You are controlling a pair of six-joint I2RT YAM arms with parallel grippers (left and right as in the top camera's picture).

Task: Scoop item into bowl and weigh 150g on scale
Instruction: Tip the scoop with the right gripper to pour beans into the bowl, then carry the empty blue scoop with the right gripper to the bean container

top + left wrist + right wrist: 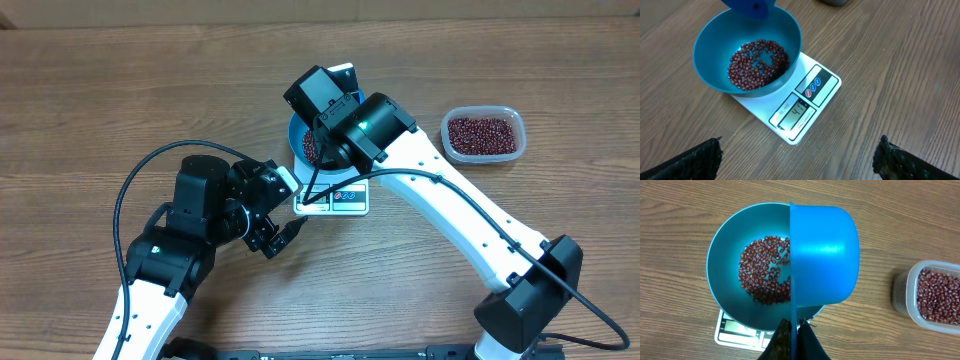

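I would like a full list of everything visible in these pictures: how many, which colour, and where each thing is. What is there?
beans in bowl: many, dark red-brown, loose on the bowl's bottom
bowl: one, bright blue, standing on the scale
scale: one, white with a grey display, on the table
scoop: one, blue, held over the bowl
tub: one, clear plastic, on the table, apart from the scale
beans in tub: many, dark red-brown, inside the tub
table: one, brown wood, under everything
left gripper: one, black fingers, open and empty, near the scale's display edge
right gripper: one, black, shut on the scoop's handle, above the bowl
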